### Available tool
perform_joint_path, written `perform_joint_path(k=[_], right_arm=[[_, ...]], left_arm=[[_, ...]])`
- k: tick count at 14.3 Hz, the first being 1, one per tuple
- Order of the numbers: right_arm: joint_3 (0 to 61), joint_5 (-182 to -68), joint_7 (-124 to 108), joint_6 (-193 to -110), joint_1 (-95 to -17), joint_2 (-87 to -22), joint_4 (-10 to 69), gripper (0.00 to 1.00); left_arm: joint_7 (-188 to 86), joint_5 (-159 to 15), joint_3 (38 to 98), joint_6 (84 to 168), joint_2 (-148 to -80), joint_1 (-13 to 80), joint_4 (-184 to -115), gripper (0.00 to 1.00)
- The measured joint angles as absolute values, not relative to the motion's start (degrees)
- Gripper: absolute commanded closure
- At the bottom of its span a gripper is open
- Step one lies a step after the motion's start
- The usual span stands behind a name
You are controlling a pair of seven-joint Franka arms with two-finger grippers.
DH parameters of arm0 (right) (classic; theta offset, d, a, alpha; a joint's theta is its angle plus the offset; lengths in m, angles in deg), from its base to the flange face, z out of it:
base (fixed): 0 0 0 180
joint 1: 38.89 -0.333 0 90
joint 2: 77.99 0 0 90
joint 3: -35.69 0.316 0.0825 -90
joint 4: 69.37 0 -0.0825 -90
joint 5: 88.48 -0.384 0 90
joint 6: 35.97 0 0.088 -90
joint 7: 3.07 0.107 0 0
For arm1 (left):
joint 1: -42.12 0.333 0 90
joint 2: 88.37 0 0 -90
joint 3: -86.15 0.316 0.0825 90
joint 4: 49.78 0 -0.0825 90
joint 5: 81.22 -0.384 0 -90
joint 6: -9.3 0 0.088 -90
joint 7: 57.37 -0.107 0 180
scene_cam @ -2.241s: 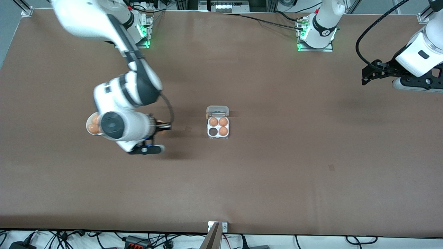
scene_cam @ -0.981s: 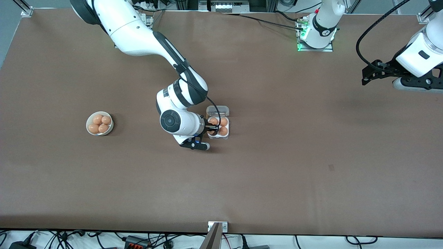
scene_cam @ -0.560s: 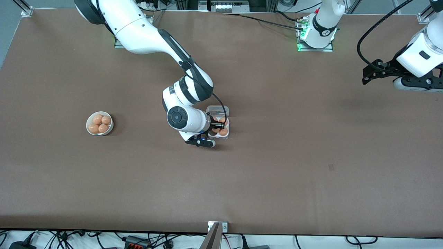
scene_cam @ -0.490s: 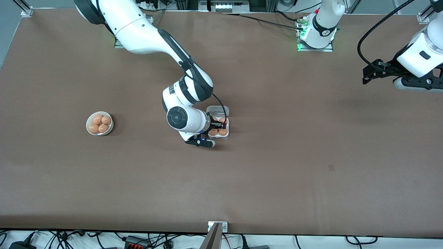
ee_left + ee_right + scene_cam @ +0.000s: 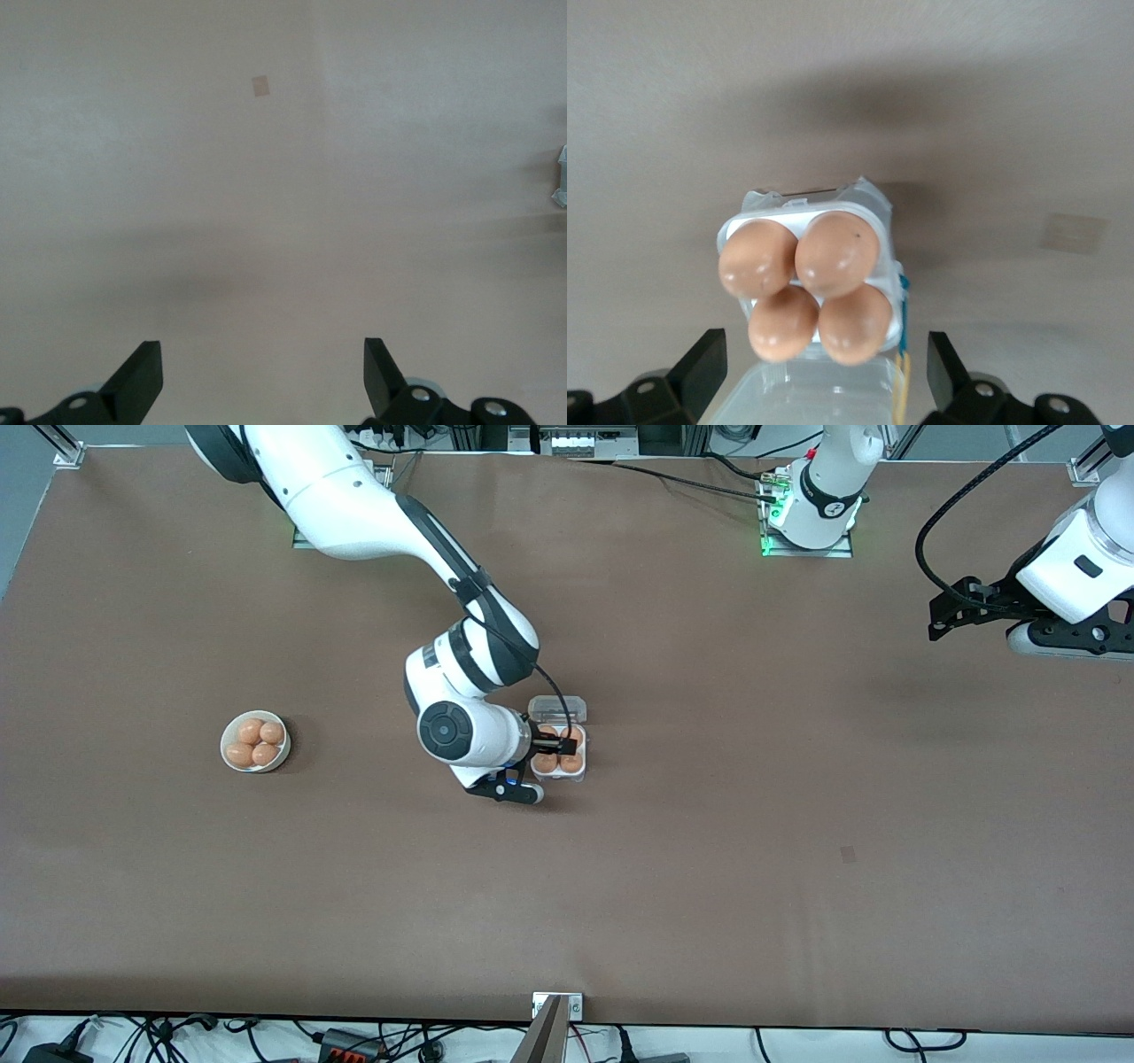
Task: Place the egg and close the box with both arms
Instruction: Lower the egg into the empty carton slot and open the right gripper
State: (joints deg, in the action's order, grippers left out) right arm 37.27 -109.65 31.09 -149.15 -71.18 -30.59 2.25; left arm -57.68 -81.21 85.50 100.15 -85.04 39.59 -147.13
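The box [image 5: 559, 777] is a small white carton in the middle of the table. Its clear lid [image 5: 557, 708] lies open on the side away from the front camera. All four cells hold brown eggs [image 5: 571, 763]. The box and its eggs [image 5: 837, 252] also show in the right wrist view, with the lid [image 5: 815, 394] between the fingers. My right gripper [image 5: 556, 742] hangs open and empty over the box; the right wrist view [image 5: 822, 367] shows its fingers spread wide. My left gripper [image 5: 937, 622] waits open over the table's left-arm end; the left wrist view [image 5: 259, 376] shows only bare table.
A round white bowl [image 5: 280, 754] with several eggs stands toward the right arm's end of the table. The right arm's elbow and wrist [image 5: 461, 731] hang over the table beside the box. A small mark [image 5: 260, 85] lies on the brown table.
My right gripper carried an egg from the bowl to the box, set it in the empty cell and opened. It has since drawn back slightly. The left arm has not moved.
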Motion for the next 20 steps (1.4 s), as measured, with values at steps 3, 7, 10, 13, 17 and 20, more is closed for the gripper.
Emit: perform_joint_path(k=[3, 7, 10, 13, 17, 20], right_arm=[[33.1, -109.6, 31.0, -139.0, -69.8, -34.4, -2.8, 0.00], [26.1, -108.9, 23.4, -130.9, -67.8, -38.9, -7.1, 0.00], [21.7, -103.2, 14.6, -129.0, -67.4, -42.5, -7.5, 0.00], [16.4, -100.6, 6.4, -123.9, -67.4, -45.2, -7.6, 0.00], [10.6, -100.1, 2.4, -122.3, -67.3, -48.1, -7.6, 0.00], [9.6, -98.3, 2.1, -123.0, -65.6, -49.6, -6.5, 0.00]], left_arm=[[-57.7, -81.2, 85.5, 100.1, -85.0, 39.6, -147.1, 0.00], [-57.7, -81.2, 85.5, 100.1, -85.0, 39.6, -147.1, 0.00], [-57.7, -81.2, 85.5, 100.0, -85.0, 39.6, -147.1, 0.00], [-57.7, -81.2, 85.7, 99.8, -85.0, 39.6, -147.1, 0.00], [-57.7, -81.2, 85.9, 99.7, -85.1, 39.7, -147.1, 0.00], [-57.7, -81.2, 85.9, 99.7, -85.1, 39.7, -147.1, 0.00]])
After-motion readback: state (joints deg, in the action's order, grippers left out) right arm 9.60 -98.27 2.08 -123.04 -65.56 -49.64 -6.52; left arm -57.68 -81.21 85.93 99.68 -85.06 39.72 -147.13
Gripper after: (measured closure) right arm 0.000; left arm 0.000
